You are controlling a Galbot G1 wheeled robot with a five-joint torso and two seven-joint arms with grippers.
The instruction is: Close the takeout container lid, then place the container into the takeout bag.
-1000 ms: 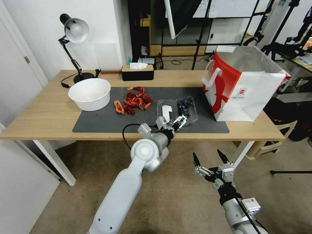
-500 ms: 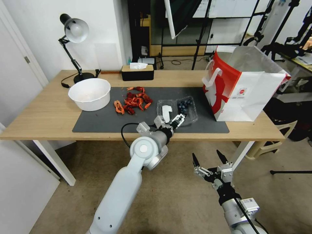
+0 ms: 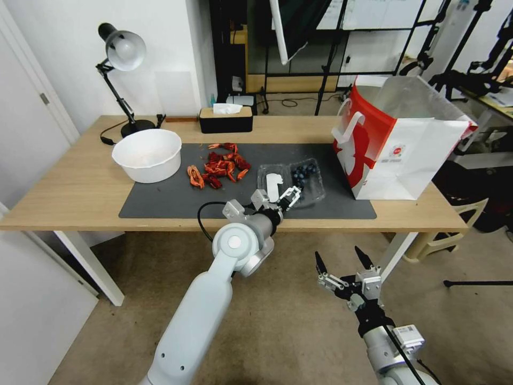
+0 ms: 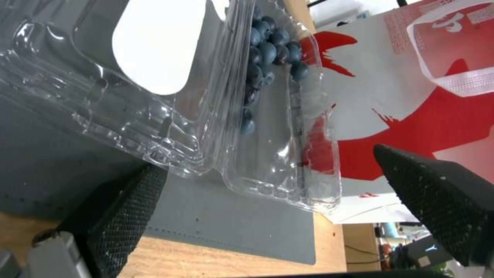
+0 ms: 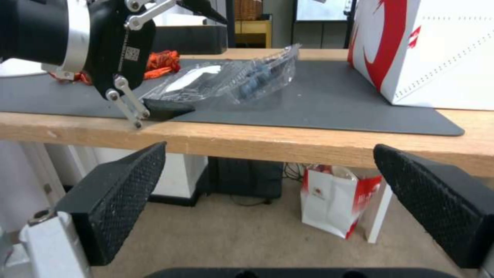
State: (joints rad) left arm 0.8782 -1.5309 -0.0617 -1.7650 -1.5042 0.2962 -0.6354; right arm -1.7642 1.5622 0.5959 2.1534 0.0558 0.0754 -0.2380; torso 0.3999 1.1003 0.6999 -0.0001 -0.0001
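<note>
- Two hands in play: my left hand (image 3: 279, 197) has crept leftward over the last second, sliding along the near edge of the open container (image 3: 291, 182) toward the lid (image 3: 273, 183).
- Its jaws gape wide and grip nothing; the left wrist view shows one finger (image 4: 123, 208) low beside the lid's near corner, the other out past the berry half.
- Container lies tilted and unclosed on the grey mat (image 3: 160, 203), berries (image 3: 302, 173) in the half nearer the bag (image 3: 398, 144), which stands upright just beside it on the worktop (image 3: 69, 187).
- My read: the shift lines me up to get under the lid and fold it over; closing has not begun.
- Right hand (image 3: 342, 263) hangs below the worktop's edge, spread open, empty.
</note>
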